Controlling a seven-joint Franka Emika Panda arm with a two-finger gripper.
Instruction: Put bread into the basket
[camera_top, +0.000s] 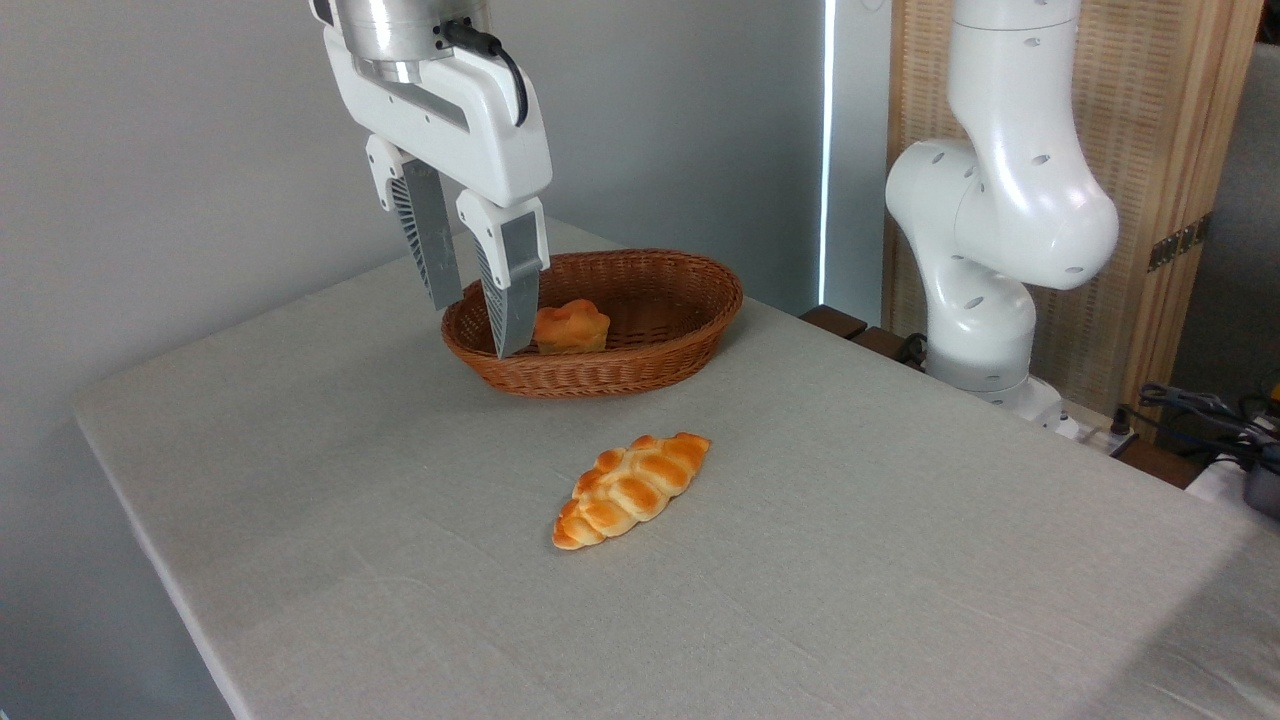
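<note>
Table (900, 600) has a pale grey cloth, grey wall behind, wood screen at right by the arm base. Bun (571, 327) sits inside the basket (660, 365), toward its left end. Gripper (475, 325) hangs over the basket's left rim, fingers apart, holding nothing. Braided loaf (630, 488) lies mid-table, well apart from the basket. Front and right cloth bare.
</note>
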